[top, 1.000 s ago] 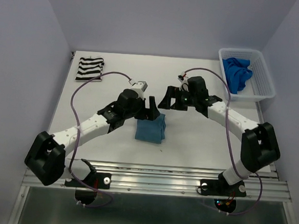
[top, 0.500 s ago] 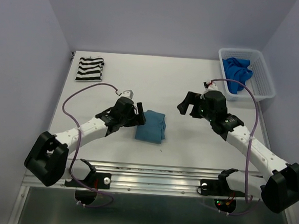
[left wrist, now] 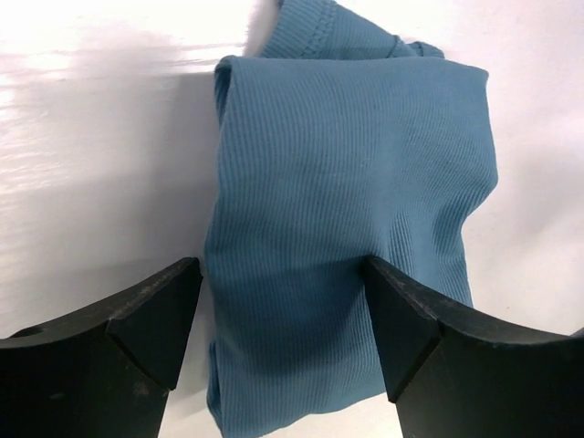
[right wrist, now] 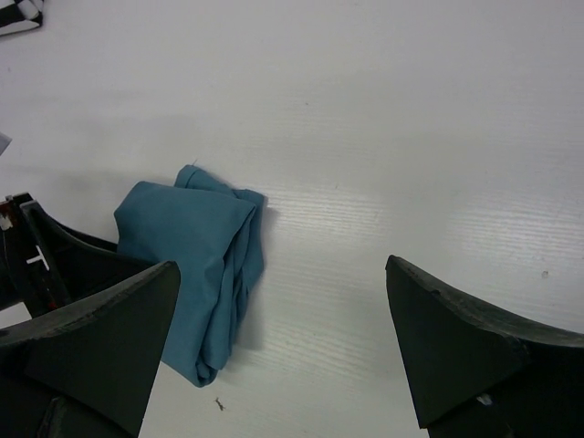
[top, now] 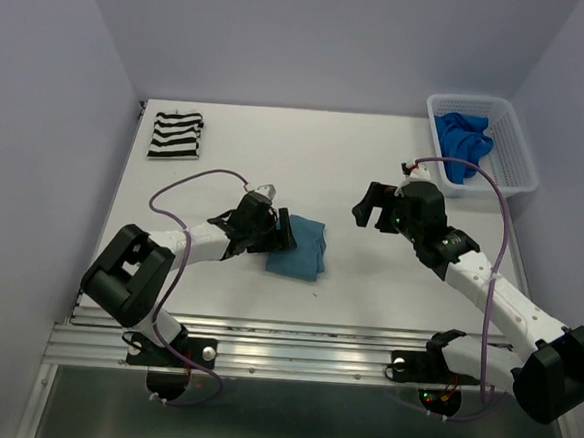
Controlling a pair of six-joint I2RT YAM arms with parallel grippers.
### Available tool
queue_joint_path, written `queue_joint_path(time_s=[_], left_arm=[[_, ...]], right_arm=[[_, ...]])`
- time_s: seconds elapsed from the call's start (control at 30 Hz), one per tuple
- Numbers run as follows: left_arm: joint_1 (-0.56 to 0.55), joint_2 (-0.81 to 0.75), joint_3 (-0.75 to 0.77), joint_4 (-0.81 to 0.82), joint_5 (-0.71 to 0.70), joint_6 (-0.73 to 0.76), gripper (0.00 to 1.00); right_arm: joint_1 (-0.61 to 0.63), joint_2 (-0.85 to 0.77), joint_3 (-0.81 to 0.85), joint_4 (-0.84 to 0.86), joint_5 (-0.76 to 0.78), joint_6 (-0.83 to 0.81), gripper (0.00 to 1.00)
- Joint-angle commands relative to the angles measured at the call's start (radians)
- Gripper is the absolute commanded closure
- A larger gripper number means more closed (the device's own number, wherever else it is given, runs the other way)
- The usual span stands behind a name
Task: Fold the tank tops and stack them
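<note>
At centre frame the folded teal top point(top: 305, 252) lies on the surface point(top: 376, 165), straddled by the released left jaws; they should bite every layer. Right jaws hang released nearby.

2 arms point(top: 175, 243): white links, black joints, looping purple cables point(top: 191, 176)

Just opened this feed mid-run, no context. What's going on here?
Two arms are folding and stacking tank tops. The left pincer sits low at the folded teal top mid-table, open jaws straddling one end of the fabric. The right pincer hangs open over the table to its right, holding nothing. The striped top lies folded at the far left corner; the royal blue top is crumpled in the white basket, far right. Nothing is stacked yet.
</note>
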Motion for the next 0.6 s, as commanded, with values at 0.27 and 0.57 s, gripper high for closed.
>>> queue_joint_path(time_s=[0.27, 0.57], left_arm=[[-0.075, 0.208, 0.032, 0.049, 0.102, -0.007, 0.54], [-0.083, 0.266, 0.213, -0.087, 0.062, 0.075, 1.00]], right_arm=[[0.001, -0.003, -0.009, 0.021, 0.068, -0.054, 0.00], [0.001, -0.043, -0.027, 0.021, 0.151, -0.080, 0.00]])
